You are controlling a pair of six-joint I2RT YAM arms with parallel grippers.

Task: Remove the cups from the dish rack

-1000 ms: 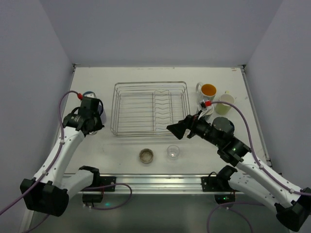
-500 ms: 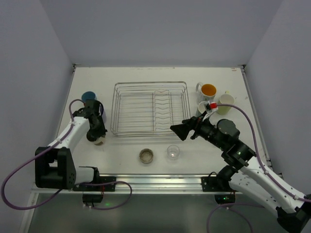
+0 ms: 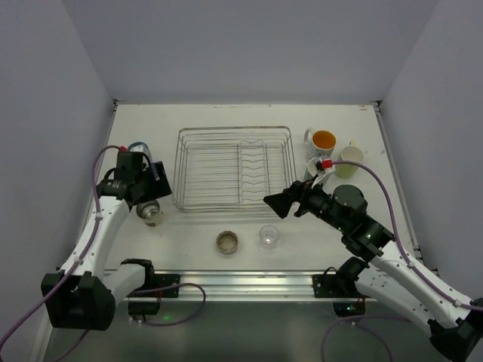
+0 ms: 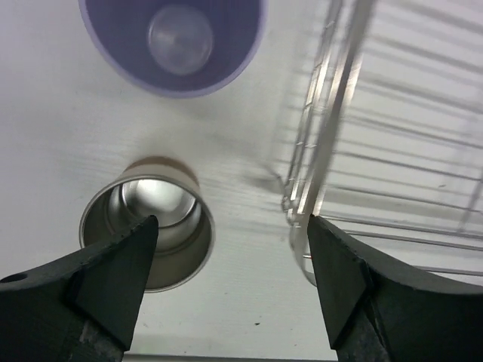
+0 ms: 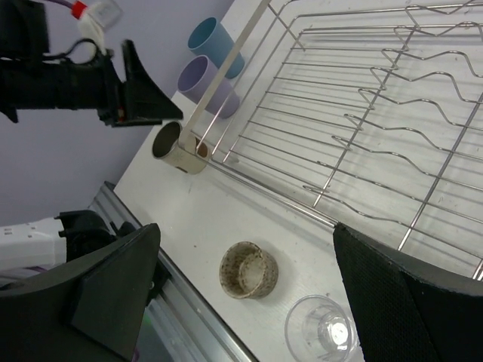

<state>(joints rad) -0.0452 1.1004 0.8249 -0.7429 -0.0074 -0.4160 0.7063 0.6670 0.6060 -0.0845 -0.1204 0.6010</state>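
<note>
Fingers [image 4: 113, 279] of left end effector [image 4: 230, 230] spread wide, empty, over metallic cup [image 4: 162, 197].

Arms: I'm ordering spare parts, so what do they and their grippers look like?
The left arm and right arm have white links and black joints. A purple cable loops along each, with a red tag near the wrist. Left gripper and right gripper are black with wedge-shaped fingers.

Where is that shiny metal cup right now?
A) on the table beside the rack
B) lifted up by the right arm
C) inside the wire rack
A: the metal cup stands on the table just outside the dish rack, below the open left gripper.
</note>
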